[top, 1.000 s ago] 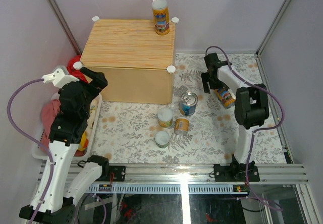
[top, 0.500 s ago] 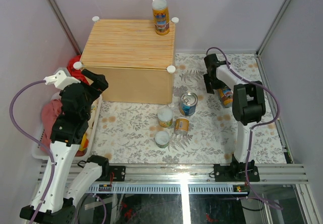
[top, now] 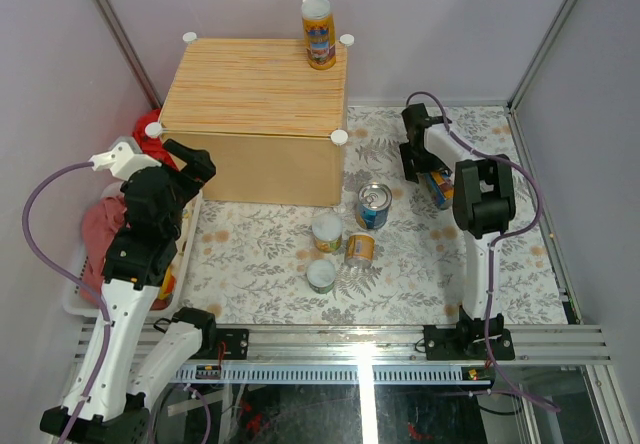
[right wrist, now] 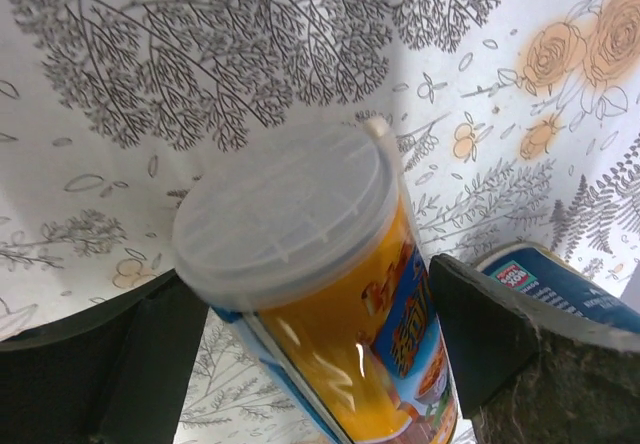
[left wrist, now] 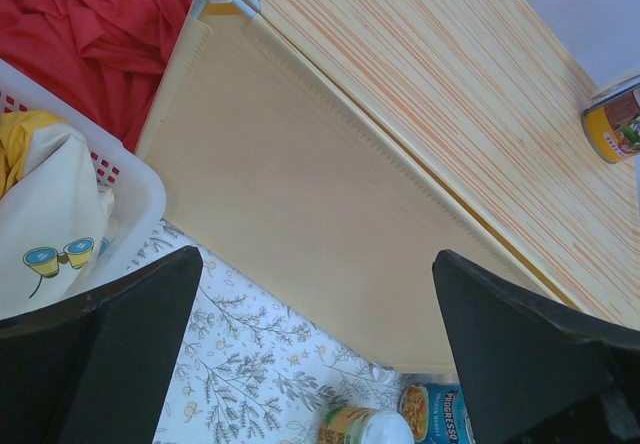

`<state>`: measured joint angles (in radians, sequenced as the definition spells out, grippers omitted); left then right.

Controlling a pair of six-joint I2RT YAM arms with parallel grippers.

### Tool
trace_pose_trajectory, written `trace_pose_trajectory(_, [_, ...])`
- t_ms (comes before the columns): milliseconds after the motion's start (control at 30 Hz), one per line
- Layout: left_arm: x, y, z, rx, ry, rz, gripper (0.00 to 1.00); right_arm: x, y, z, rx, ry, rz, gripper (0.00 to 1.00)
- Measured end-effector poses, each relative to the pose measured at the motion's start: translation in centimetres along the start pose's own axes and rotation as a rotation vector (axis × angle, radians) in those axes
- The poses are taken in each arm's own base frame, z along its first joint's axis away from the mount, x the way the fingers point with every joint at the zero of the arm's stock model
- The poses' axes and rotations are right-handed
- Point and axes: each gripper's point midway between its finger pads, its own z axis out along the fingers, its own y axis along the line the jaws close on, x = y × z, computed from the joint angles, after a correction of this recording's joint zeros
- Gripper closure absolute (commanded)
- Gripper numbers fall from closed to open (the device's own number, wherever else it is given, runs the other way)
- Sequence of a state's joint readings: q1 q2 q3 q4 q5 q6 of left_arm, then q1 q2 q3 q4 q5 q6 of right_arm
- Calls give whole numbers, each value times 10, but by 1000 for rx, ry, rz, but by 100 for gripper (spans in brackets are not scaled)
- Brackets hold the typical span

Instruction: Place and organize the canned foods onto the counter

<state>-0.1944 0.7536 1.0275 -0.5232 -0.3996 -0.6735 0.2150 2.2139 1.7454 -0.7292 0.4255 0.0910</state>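
The counter is a light-wood box with white corner knobs; one tall orange-and-blue can stands at its back right corner. On the floral mat stand a blue can, a green-yellow can and a small can; an orange can lies by them. My right gripper is open with its jaws on either side of a tall orange-and-blue can that lies tilted on the mat. My left gripper is open and empty, beside the counter's front left corner.
A white plastic basket with red and pink clothes sits at the left under my left arm; it also shows in the left wrist view. A blue can lies close to the right of the right gripper. Walls enclose the mat on three sides.
My right arm's elbow has swung left and the right gripper has edged closer over the lying tall can. My left arm has sunk slightly. The lying tall can has turned slightly; the other cans have not moved.
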Motion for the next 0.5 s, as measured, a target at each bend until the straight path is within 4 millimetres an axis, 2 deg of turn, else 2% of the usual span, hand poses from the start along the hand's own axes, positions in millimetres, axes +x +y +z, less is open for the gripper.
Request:
trace_pose_trajectory(67, [1,1,0,0,0,-4,0,-5,3,1,-13,-2,5,15])
trace_pose_trajectory(167, [2,1,0,1,-1,-10,0,-12,8,0,-39,-8,11,41])
trace_pose_trajectory(233, [2,1,0,2,-2,-13,0,-17,12,-2,-66,-16,18,54])
trace_pose_trajectory(400, [0,1,-2,6,-7,-20,0,-27,29,-8,-165,-48,51,63])
trace_pose_trajectory(500, [-2,0,-4,11,-13,-31,0,-28,40,-14,-241,-79,77,73])
